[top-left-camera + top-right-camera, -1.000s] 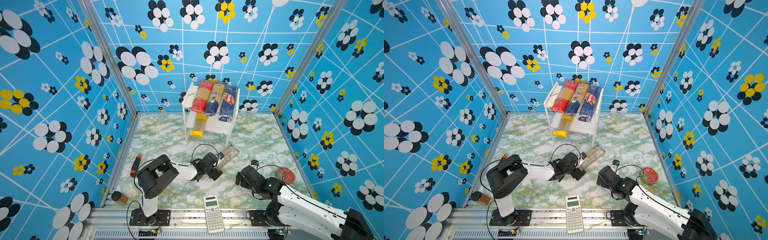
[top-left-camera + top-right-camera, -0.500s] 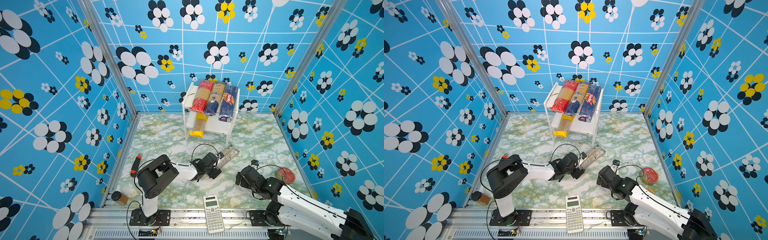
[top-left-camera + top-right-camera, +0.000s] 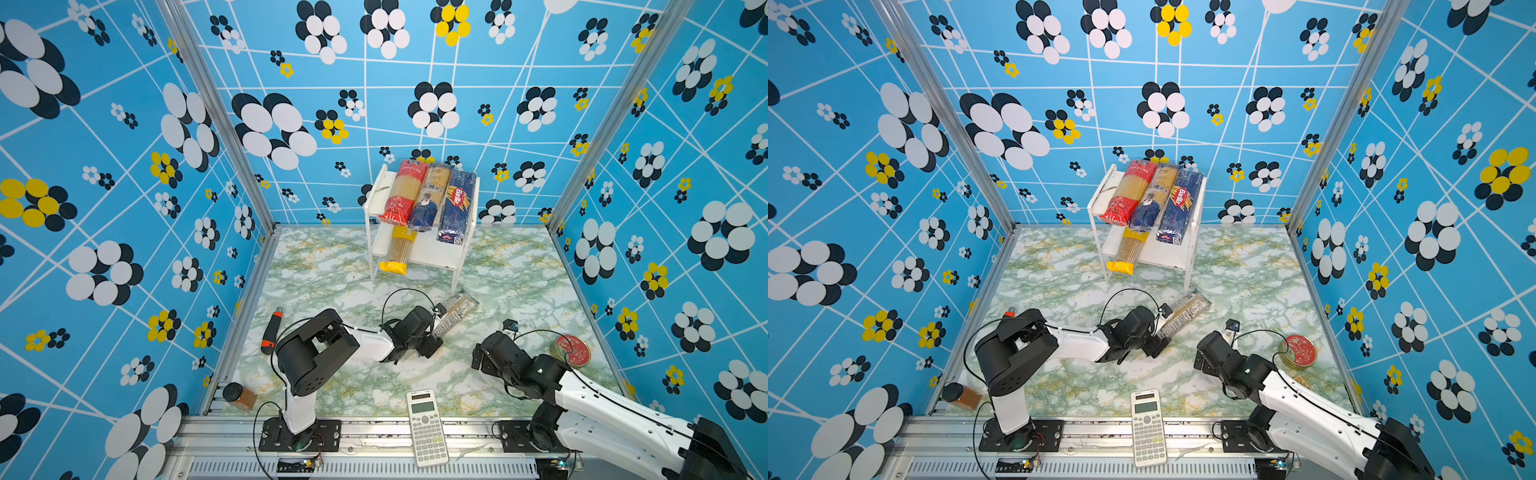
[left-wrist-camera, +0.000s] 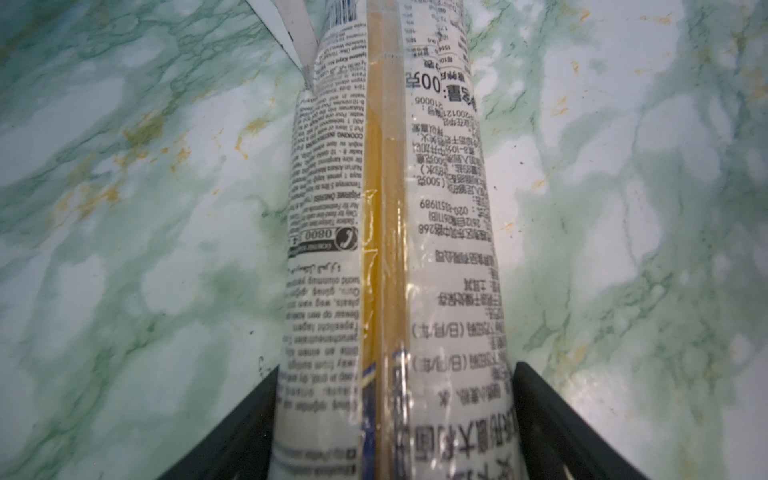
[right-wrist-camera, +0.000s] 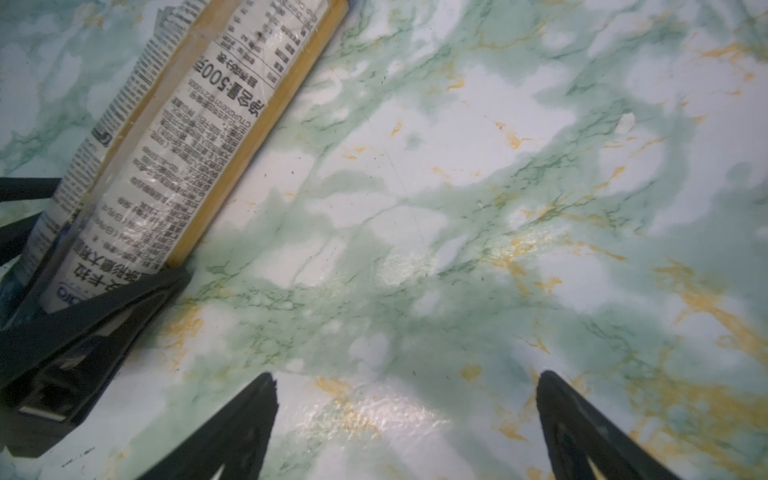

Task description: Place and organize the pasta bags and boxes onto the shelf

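A clear spaghetti bag (image 3: pixel 456 312) (image 3: pixel 1184 315) with white printed labels lies slanted on the marble table in front of the shelf's right leg. My left gripper (image 3: pixel 435 330) (image 4: pixel 397 368) is closing around its near end, still mostly open, with a black finger on each side. The bag (image 4: pixel 390 208) runs straight away from that wrist camera. The white shelf (image 3: pixel 434 251) carries a red-ended bag (image 3: pixel 402 193), a navy-ended bag (image 3: pixel 428 201) and a blue Barilla box (image 3: pixel 457 205) on top, and a yellow bag (image 3: pixel 399 251) below. My right gripper (image 3: pixel 478 359) (image 5: pixel 407 374) hangs open over bare table, right of the bag (image 5: pixel 187 145).
A white calculator (image 3: pixel 426 428) lies at the front edge. A black-and-orange utility knife (image 3: pixel 272 332) sits by the left wall. A round red tin (image 3: pixel 569 351) is near the right wall, and a brown jar (image 3: pixel 239 395) stands at the front left corner.
The left gripper's jaws have drawn in a little around the spaghetti bag's near end. Neither arm nor the bag has visibly shifted.
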Robot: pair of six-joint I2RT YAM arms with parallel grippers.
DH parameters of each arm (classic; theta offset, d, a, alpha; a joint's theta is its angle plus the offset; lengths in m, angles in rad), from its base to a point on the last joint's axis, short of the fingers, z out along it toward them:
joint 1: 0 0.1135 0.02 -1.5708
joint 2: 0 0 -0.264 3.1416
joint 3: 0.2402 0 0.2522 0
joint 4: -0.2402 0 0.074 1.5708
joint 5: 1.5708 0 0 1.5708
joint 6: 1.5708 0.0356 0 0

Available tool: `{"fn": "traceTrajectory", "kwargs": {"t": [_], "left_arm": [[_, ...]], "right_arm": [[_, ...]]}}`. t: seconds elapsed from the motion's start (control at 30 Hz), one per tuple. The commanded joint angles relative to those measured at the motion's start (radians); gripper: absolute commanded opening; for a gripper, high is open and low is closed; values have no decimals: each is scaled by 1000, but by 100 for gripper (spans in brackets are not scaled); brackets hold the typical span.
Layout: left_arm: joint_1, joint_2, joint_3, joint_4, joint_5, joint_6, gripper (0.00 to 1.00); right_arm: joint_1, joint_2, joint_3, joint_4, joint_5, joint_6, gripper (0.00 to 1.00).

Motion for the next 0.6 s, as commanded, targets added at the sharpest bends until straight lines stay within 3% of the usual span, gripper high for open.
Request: {"fn": "traceTrajectory", "kwargs": {"t": [0.0,0.43,0.57], "left_arm": [[-4,54,-43,-99,36,4,78],[-5,34,-69,-97,39,1,48],[-6,12,-83,-101,41,-5,48]], "right_arm": [[-7,-2,0,-33,22,6,99],[-9,-2,-4,-29,20,8,99],[-10,-4,-8,-30,17,9,99]]}}
